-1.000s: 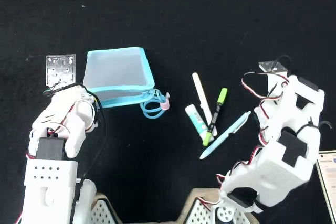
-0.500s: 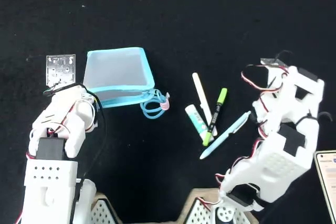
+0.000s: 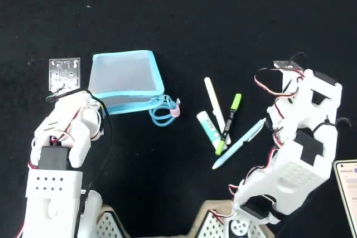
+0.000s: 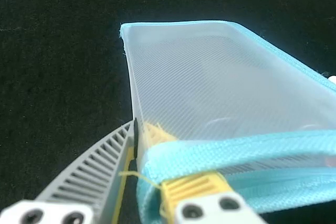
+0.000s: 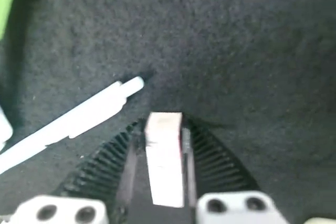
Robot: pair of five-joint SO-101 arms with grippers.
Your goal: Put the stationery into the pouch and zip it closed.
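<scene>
The left gripper (image 4: 140, 129) pinches a corner of the translucent white mesh pouch with blue trim (image 3: 122, 79), which lies left of centre on the black tabletop (image 3: 184, 26). The right gripper (image 5: 164, 121) clamps a small white block (image 5: 165, 161) just beside the pale blue pen (image 3: 240, 143). A green highlighter (image 3: 230, 122), a white glue stick (image 3: 208, 129) and a thin white stick (image 3: 214, 107) lie between pen and pouch. The left arm's own square camera board shows just beside the pouch, toward the tabletop's left edge.

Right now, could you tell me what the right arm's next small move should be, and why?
Probably lift the right gripper a little off the table: its fingers clamp a small white block, while the left gripper holds the pouch by its corner, so the block can travel there.
</scene>
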